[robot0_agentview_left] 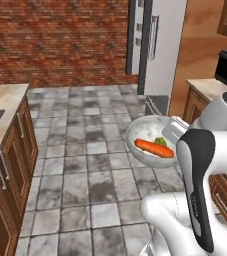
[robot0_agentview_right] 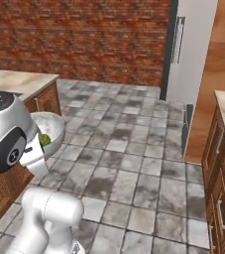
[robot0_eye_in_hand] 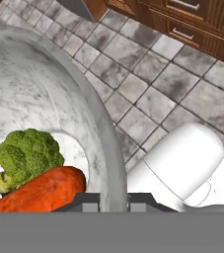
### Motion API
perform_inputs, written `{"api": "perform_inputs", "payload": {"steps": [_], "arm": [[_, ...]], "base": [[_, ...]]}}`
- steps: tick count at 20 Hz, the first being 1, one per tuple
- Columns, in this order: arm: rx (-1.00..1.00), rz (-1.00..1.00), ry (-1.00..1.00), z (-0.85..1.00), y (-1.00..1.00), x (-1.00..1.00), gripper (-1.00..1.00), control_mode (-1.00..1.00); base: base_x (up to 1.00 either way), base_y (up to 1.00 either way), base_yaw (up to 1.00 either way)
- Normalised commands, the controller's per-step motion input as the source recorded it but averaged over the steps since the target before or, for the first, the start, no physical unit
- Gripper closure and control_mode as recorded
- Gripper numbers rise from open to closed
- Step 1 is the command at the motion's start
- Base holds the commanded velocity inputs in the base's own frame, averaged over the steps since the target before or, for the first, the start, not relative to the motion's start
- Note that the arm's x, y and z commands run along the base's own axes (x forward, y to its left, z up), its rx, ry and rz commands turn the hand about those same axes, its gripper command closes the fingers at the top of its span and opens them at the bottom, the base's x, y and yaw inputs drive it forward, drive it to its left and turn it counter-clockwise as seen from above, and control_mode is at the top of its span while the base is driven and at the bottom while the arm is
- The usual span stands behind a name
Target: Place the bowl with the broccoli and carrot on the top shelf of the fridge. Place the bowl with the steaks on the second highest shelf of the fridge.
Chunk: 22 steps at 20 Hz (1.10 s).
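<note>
Working from left to right, we see the broccoli (robot0_eye_in_hand: pixel 28 154) and carrot (robot0_eye_in_hand: pixel 39 193) lying in the marbled grey bowl (robot0_eye_in_hand: pixel 59 99), whose rim is pinched in our gripper (robot0_eye_in_hand: pixel 113 201), held above the tiled floor (robot0_agentview_left: pixel 85 150) with the fridge (robot0_agentview_left: pixel 157 45) well ahead to the right. We judge we should keep the bowl level while carrying it there. The floret is knobbly, the carrot smooth and tapered, the bowl round and glossy.

White rounded arm (robot0_agentview_left: pixel 185 210), dark joint covers
</note>
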Motion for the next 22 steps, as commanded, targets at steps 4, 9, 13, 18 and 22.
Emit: {"api": "perform_inputs", "payload": {"steps": [4, 9, 13, 18, 22], "arm": [[0.00, 0.00, 0.00, 0.00, 0.00, 0.00, 1.00, 1.00], [0.00, 0.00, 0.00, 0.00, 0.00, 0.00, 1.00, 1.00], [0.00, 0.00, 0.00, 0.00, 0.00, 0.00, 1.00, 1.00], [0.00, 0.00, 0.00, 0.00, 0.00, 0.00, 1.00, 1.00], [0.00, 0.00, 0.00, 0.00, 0.00, 0.00, 1.00, 1.00]], "base": [[1.00, 0.36, -0.11], [1.00, 0.52, -0.09], [1.00, 0.38, -0.13], [1.00, 0.34, -0.15], [1.00, 0.30, -0.30]]}}
